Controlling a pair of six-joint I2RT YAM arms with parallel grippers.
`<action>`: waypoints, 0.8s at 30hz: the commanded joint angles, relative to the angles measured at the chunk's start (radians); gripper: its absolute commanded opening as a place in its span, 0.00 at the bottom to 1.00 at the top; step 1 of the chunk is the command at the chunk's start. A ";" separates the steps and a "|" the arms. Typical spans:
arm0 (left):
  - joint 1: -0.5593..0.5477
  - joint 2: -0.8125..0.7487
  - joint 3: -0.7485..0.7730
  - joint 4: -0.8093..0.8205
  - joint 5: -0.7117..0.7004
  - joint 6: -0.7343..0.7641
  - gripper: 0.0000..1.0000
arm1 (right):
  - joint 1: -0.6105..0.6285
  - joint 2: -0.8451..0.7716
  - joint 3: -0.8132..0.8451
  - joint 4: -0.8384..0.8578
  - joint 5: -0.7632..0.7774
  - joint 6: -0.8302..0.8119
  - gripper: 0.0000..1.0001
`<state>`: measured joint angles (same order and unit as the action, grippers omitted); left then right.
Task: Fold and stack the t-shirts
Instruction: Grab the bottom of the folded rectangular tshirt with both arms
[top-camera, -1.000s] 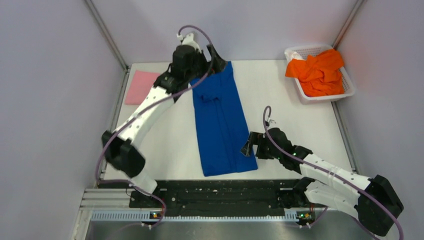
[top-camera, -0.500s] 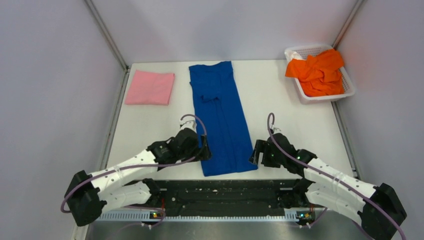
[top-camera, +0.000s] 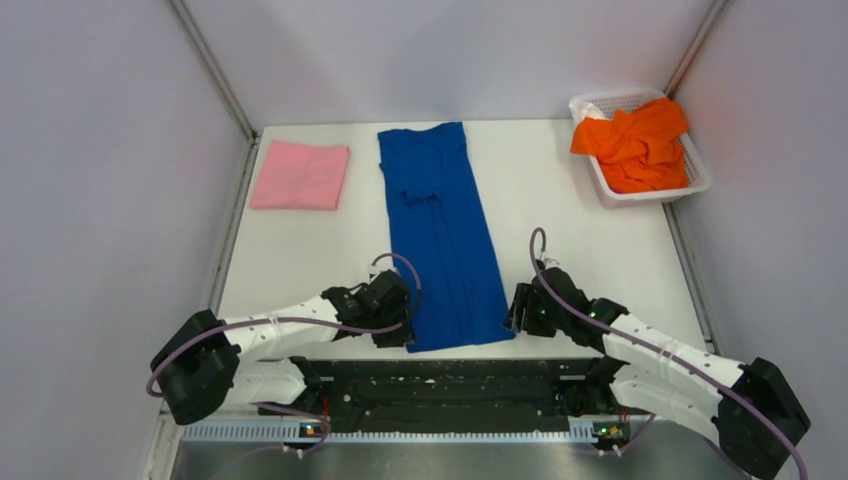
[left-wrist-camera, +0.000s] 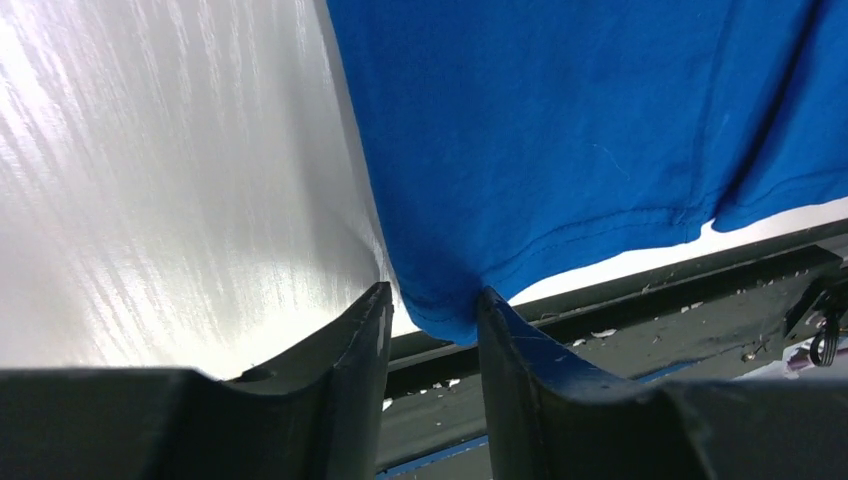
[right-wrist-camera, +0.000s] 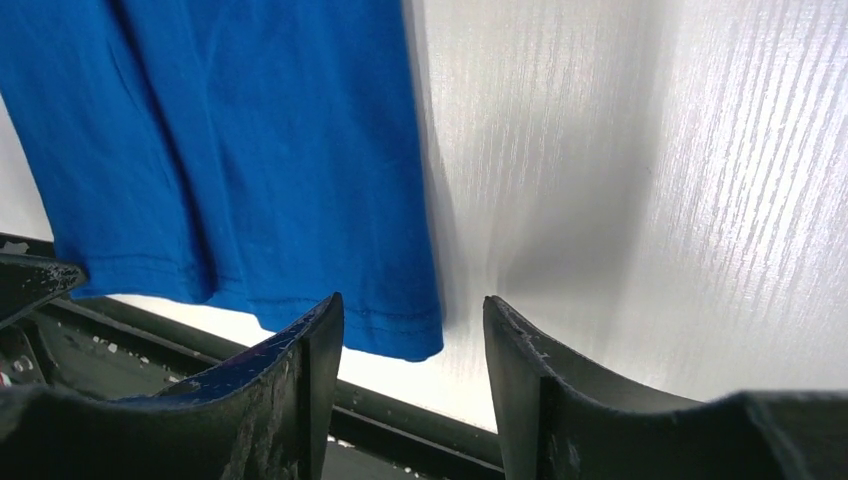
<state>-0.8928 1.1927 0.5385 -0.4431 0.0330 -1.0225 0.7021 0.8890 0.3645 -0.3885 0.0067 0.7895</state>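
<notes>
Between open jaws: two hem corners, neither yet held

Between the parted fingers of the left gripper (left-wrist-camera: 432, 302) sits a near hem corner of the blue t-shirt (top-camera: 440, 235), which stretches away from both tools as a long folded strip. The right gripper (right-wrist-camera: 412, 303) is likewise unclenched, and its corner lies close to one finger rather than centred. Closing now may pinch only the top layer or miss that corner. One side would then lift alone and skew the fold.

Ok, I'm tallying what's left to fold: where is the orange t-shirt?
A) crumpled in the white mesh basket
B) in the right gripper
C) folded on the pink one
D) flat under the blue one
A: the orange t-shirt lies bunched up in the white mesh basket at the far right, unfolded.
</notes>
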 joint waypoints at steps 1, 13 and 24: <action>-0.009 0.012 -0.014 0.038 0.035 -0.022 0.41 | -0.010 0.010 -0.009 0.020 -0.001 0.002 0.52; -0.011 0.041 -0.028 0.080 0.068 -0.037 0.04 | -0.010 0.094 -0.008 0.056 -0.055 -0.006 0.40; -0.012 -0.023 -0.016 0.115 0.091 -0.033 0.00 | -0.010 0.112 0.009 0.131 -0.123 -0.011 0.00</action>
<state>-0.8978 1.2209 0.5125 -0.3737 0.1017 -1.0607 0.7017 1.0096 0.3576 -0.3073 -0.0845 0.7856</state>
